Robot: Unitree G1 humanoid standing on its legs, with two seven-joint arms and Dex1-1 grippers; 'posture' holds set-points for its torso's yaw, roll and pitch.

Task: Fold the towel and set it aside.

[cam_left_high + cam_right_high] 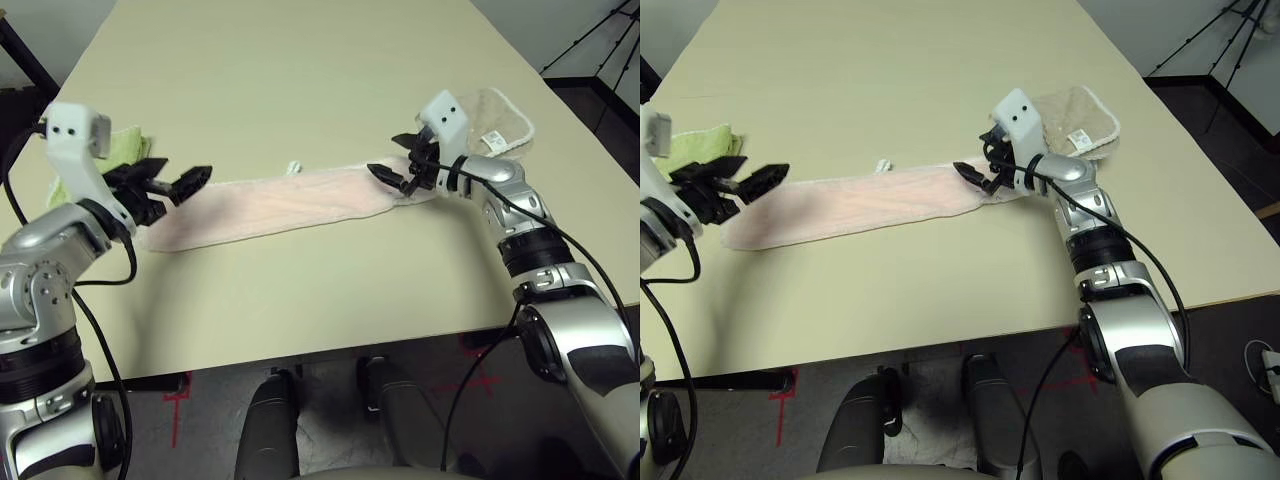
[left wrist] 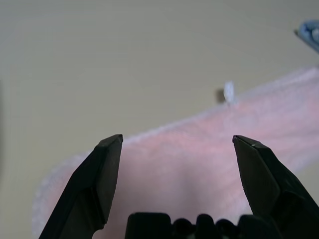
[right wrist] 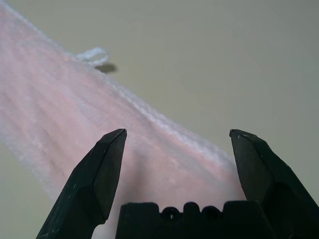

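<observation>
Towel point(image 1: 280, 205) folded in long strip; left tool point(image 1: 170, 182), right tool point(image 1: 398, 165) apart.

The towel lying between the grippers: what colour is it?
Pale pink towel with whitish edging, clearest in the right wrist view.

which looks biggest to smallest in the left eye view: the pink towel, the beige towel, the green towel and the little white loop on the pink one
1. pink towel, the long strip between the grippers
2. beige towel, partly behind the right arm
3. green towel, mostly hidden behind the left arm, so its rank against the beige one is unsure
4. white loop
</observation>
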